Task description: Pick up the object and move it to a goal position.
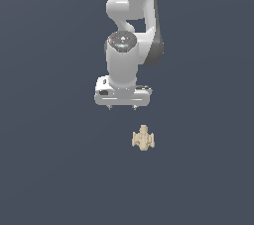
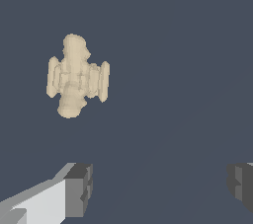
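The object [image 1: 143,138] is a small beige lumpy toy with short side protrusions, lying on the dark floor. It also shows in the wrist view [image 2: 76,76]. My white gripper [image 1: 122,107] hangs above the floor, a little up and toward the exterior view's left of the object, not touching it. In the wrist view the gripper [image 2: 160,188] is open, with two dark fingertips [image 2: 79,188] set wide apart and nothing between them. The object lies clear of the gap between the fingers.
The white arm [image 1: 131,26] reaches down from the top of the exterior view. The floor [image 1: 49,169] is plain dark blue-grey with no other objects or edges in view.
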You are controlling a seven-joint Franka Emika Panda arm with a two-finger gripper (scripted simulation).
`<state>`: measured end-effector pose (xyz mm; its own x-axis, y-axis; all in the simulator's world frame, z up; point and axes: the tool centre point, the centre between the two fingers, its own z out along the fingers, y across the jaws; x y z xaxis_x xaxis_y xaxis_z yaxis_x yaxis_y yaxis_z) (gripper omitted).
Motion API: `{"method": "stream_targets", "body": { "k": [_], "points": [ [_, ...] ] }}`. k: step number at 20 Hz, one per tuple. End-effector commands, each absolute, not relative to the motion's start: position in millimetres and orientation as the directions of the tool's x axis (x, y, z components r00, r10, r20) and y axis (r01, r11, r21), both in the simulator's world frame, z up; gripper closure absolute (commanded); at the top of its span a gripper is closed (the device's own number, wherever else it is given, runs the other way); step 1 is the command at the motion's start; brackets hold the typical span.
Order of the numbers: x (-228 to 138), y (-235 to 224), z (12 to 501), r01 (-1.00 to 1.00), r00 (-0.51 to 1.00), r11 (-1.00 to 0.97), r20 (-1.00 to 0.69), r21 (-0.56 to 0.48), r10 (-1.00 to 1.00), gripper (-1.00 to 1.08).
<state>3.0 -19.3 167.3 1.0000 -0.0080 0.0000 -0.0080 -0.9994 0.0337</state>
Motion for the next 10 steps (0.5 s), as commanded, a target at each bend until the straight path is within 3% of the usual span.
{"method": "stream_targets", "body": {
  "k": [1,10],
  "points": [
    [3.1,-19.3,167.3,-0.008,1.0,-0.999,0.0,0.034,-0.008,-0.92],
    [-1.2,-4.3,161.1,0.069,0.997,-0.996,-0.02,0.056,0.068,-0.92]
  ]
}}
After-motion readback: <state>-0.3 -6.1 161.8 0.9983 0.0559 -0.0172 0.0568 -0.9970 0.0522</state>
